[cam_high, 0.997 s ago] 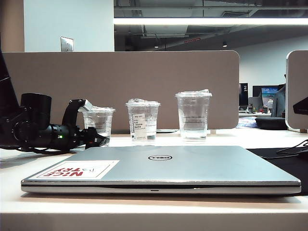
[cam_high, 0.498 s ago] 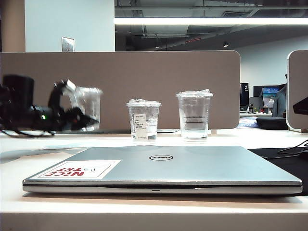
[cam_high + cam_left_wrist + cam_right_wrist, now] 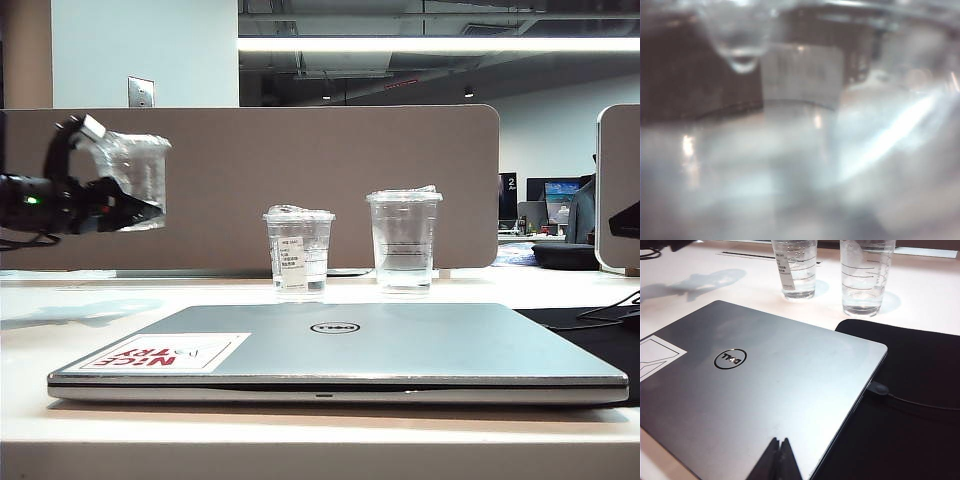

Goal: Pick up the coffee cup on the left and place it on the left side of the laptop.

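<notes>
The coffee cup point(image 3: 140, 168), a short clear plastic cup with a clear lid, hangs tilted in the air at the far left, well above the table. My left gripper point(image 3: 118, 188) is shut on its sides. In the left wrist view the coffee cup point(image 3: 805, 150) fills the picture as a blur and hides the fingers. The laptop point(image 3: 340, 345), a closed silver-grey Dell with a "NICE TRY" sticker, lies flat in the middle. My right gripper point(image 3: 780, 444) hovers shut over the near part of the laptop point(image 3: 755, 390), holding nothing.
A clear cup with a white label point(image 3: 298, 252) point(image 3: 794, 267) and a taller clear cup point(image 3: 403, 240) point(image 3: 865, 272) stand behind the laptop. A black pad point(image 3: 910, 390) with a cable point(image 3: 920, 404) lies to the laptop's right. A grey partition point(image 3: 300, 160) closes the back.
My left gripper has lifted the coffee cup off the table and carried it up and to the left. The right arm has stayed still.
</notes>
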`<state>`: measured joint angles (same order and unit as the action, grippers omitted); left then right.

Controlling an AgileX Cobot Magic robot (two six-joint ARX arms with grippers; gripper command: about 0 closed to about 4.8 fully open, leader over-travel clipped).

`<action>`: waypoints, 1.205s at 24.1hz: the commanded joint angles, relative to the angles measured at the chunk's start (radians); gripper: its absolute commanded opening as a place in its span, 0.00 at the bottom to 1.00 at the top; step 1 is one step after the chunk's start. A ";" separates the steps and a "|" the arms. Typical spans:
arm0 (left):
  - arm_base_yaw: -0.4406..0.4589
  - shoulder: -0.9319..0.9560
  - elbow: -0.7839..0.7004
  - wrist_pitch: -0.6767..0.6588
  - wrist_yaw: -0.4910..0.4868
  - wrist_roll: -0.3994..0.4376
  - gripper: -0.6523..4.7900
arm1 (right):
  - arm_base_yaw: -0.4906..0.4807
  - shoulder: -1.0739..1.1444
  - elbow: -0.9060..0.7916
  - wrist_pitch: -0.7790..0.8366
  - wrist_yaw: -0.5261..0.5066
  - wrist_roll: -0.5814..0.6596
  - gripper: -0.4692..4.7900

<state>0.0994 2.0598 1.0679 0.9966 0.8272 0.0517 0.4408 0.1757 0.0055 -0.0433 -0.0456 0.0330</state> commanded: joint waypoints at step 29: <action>0.015 -0.333 -0.886 0.424 -0.259 -0.061 0.68 | 0.002 -0.001 -0.004 0.018 0.001 0.000 0.08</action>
<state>0.1192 1.7279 0.1795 1.4105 0.5644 -0.0013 0.4416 0.1749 0.0055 -0.0433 -0.0456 0.0330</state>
